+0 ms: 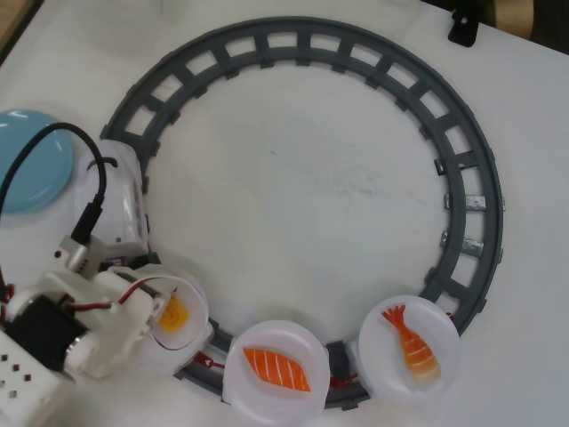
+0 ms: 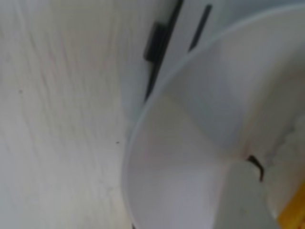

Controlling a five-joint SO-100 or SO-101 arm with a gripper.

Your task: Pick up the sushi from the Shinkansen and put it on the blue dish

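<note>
The sushi (image 1: 175, 313), a small yellow-orange egg piece, lies on the first translucent white plate (image 1: 194, 298) behind the Shinkansen (image 1: 123, 200), which stands on the left side of the track. My gripper (image 1: 163, 311) reaches over this plate from the lower left, right at the sushi and partly covering it. Whether the jaws are closed on it does not show. The wrist view is blurred and very close: the plate (image 2: 181, 157) fills its right part, and a yellow bit of the sushi (image 2: 296, 212) shows in the bottom right corner. The blue dish (image 1: 31, 165) lies at the far left, partly crossed by my cable.
The grey circular track (image 1: 462, 169) rings the table's middle. A second white plate (image 1: 244, 391) carries an orange striped salmon piece (image 1: 276, 369). A third plate (image 1: 444, 334) carries a red-tailed shrimp piece (image 1: 413, 342). A black object (image 1: 464, 27) sits at the top edge.
</note>
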